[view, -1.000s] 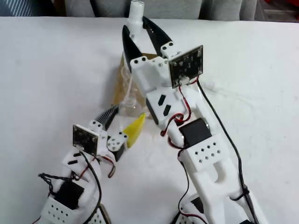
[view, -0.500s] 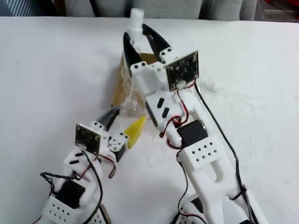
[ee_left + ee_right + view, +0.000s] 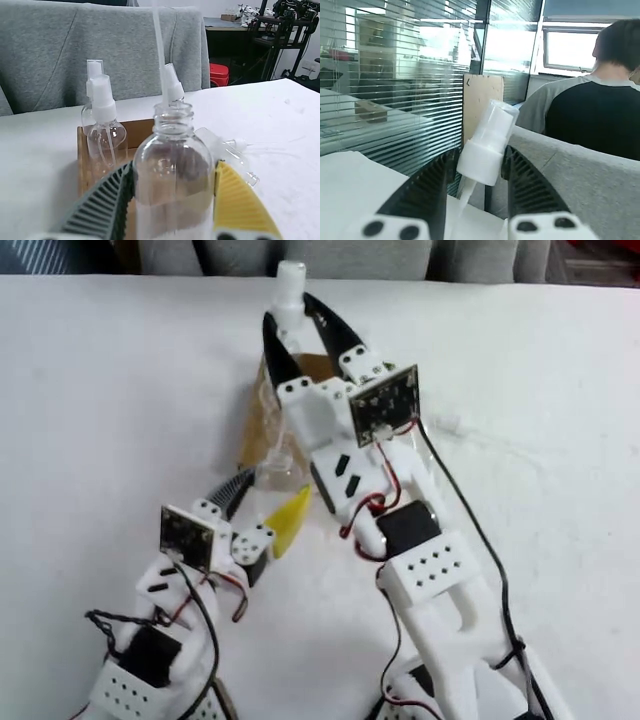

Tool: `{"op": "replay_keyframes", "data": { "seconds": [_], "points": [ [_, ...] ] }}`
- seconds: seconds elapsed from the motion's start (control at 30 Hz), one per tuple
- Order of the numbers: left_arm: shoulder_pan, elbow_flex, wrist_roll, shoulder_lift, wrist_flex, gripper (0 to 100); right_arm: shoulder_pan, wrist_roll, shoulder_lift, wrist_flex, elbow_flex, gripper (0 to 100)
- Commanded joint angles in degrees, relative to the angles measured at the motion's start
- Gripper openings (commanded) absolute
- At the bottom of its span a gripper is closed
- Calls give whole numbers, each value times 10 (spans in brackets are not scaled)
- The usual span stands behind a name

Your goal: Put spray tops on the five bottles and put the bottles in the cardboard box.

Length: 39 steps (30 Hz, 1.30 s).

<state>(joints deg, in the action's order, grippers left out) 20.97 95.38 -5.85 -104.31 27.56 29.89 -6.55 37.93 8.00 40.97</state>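
A clear open-necked bottle (image 3: 172, 165) stands upright between the grey and yellow fingers of my left gripper (image 3: 174, 200), which is shut on it. From above the same bottle (image 3: 276, 474) sits in the left gripper (image 3: 272, 488) just in front of the cardboard box (image 3: 254, 432). My right gripper (image 3: 291, 310), with black fingers, is shut on a white spray top (image 3: 289, 282) held high over the box. Its thin dip tube (image 3: 159, 55) hangs down into the bottle's neck. The spray top (image 3: 487, 145) is pinched at its collar in the right gripper (image 3: 481, 159).
The cardboard box (image 3: 82, 150) holds upright bottles with spray tops, one (image 3: 104, 125) at the front and another (image 3: 172, 85) behind. An uncapped bottle (image 3: 227, 152) lies on the white table beside the box. The right arm covers much of the box from above.
The right gripper with the spray top has shifted slightly toward the near side and dropped a little. The left arm and its bottle have barely moved.
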Motion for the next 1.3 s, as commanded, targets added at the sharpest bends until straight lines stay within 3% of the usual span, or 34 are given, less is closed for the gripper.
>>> {"op": "replay_keyframes", "data": {
  "seconds": [0.0,0.4,0.73,0.97,1.27],
  "points": [
    [-5,-7,6,-8,-18,24,-2,-7,2,21,-5,15],
    [-5,-7,6,-8,-18,24,84,-11,123,-82,88,15],
    [-5,-7,4,-8,-17,24,97,-11,211,-275,118,28],
    [-5,-7,4,-8,-17,24,103,-5,222,-433,74,262],
    [-5,-7,3,-8,-17,24,101,47,247,-604,-66,178]
  ]
}}
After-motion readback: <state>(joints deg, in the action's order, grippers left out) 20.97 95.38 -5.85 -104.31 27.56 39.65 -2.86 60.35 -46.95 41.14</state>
